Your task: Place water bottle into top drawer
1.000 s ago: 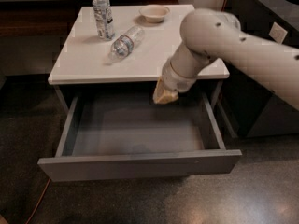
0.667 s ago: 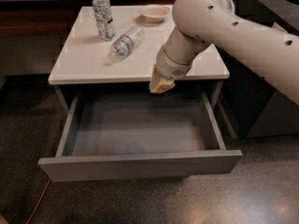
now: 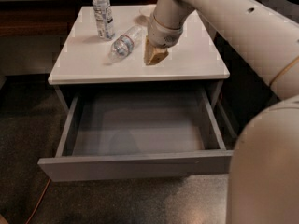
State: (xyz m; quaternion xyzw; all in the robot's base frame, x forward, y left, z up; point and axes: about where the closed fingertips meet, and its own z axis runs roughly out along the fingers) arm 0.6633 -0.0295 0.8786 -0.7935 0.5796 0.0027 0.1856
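Note:
The water bottle (image 3: 125, 42) lies on its side on the white tabletop (image 3: 84, 62), clear with a bluish label band. My gripper (image 3: 155, 55) hangs over the tabletop just right of the bottle, close to it but apart from it, with nothing seen in it. The top drawer (image 3: 135, 166) is pulled wide open below the tabletop; its grey inside holds nothing.
A second clear bottle with a white cap (image 3: 103, 13) stands upright at the back left of the tabletop, just behind the lying bottle. My arm (image 3: 243, 27) crosses the right side of the view. Dark floor surrounds the cabinet.
My gripper has moved up and to the left, from above the drawer's back right part to over the tabletop beside the lying bottle. The bottles and the drawer have not moved.

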